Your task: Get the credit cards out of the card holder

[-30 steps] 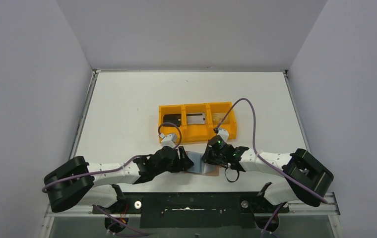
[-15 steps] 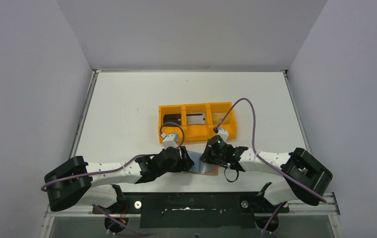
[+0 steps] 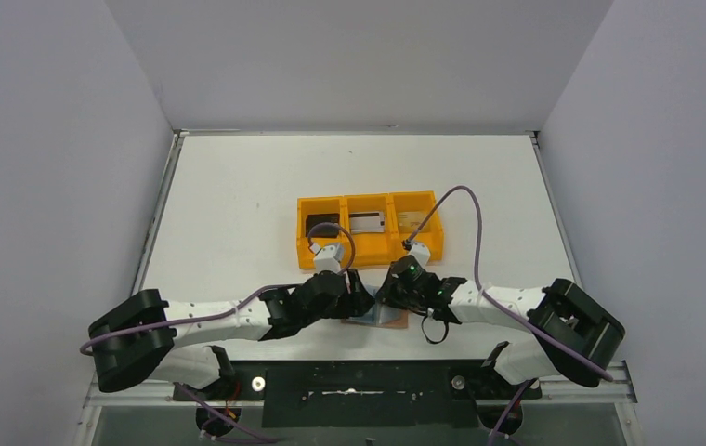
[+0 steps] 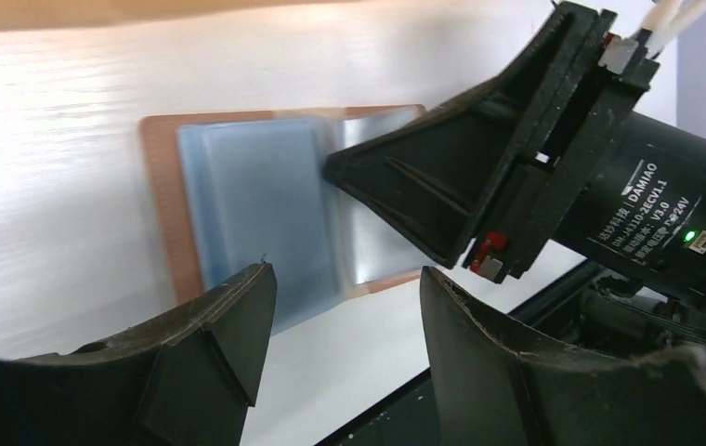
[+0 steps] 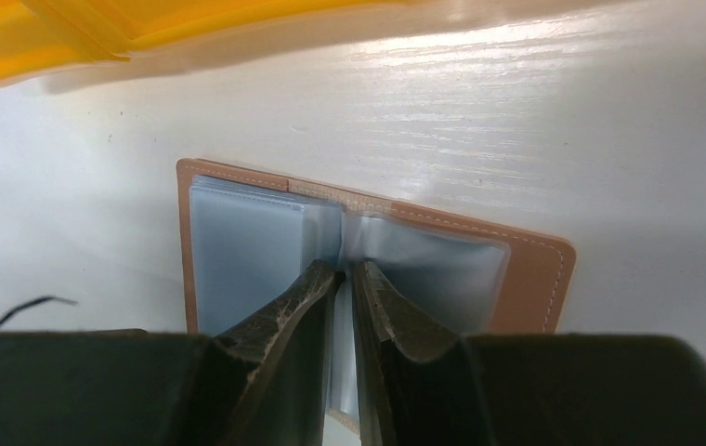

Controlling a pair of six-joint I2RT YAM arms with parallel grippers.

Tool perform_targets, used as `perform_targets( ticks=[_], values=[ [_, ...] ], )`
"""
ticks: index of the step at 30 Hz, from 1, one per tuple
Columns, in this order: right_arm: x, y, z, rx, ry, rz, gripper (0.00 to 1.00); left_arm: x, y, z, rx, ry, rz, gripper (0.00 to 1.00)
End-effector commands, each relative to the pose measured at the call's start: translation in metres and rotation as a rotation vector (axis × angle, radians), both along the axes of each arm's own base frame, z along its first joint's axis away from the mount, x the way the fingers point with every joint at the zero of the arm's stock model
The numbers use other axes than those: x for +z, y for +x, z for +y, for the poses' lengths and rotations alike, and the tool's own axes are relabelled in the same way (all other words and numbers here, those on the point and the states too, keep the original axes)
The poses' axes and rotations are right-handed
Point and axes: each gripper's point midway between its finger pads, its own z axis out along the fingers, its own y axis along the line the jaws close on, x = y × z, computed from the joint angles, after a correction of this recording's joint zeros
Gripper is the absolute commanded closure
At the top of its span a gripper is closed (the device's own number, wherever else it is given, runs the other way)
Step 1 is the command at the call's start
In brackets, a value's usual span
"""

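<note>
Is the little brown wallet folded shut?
No, the card holder lies spread open and flat, with both of its grey-blue inside panels showing.

Left pincer [image 4: 345, 279] gapes over open card holder [image 4: 247, 200], right pincer [image 4: 333, 169] at its fold.

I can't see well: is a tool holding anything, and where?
The right tool seems to pinch the card holder at its middle fold; left tool is open, holding nothing.
</note>
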Motion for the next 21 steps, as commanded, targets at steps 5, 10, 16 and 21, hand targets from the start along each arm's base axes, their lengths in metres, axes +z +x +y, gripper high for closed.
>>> perform_targets(
  ticks=[5,10,16,21],
  values=[
    [-0.019,-0.018,-0.023,-0.018,-0.068,0.054,0.82,-0.007,-0.001,-0.023,-0.03,-0.022,0.043,0.44],
    [-0.018,-0.017,-0.024,-0.027,-0.063,0.046,0.81,-0.013,0.002,-0.016,0.004,0.02,0.049,0.44],
    [-0.02,-0.018,-0.023,-0.025,-0.062,0.053,0.81,-0.014,0.005,-0.009,0.035,0.056,0.053,0.44],
    [-0.02,-0.017,-0.023,-0.027,-0.06,0.053,0.81,-0.017,0.002,-0.014,0.01,0.04,0.057,0.44]
  ],
)
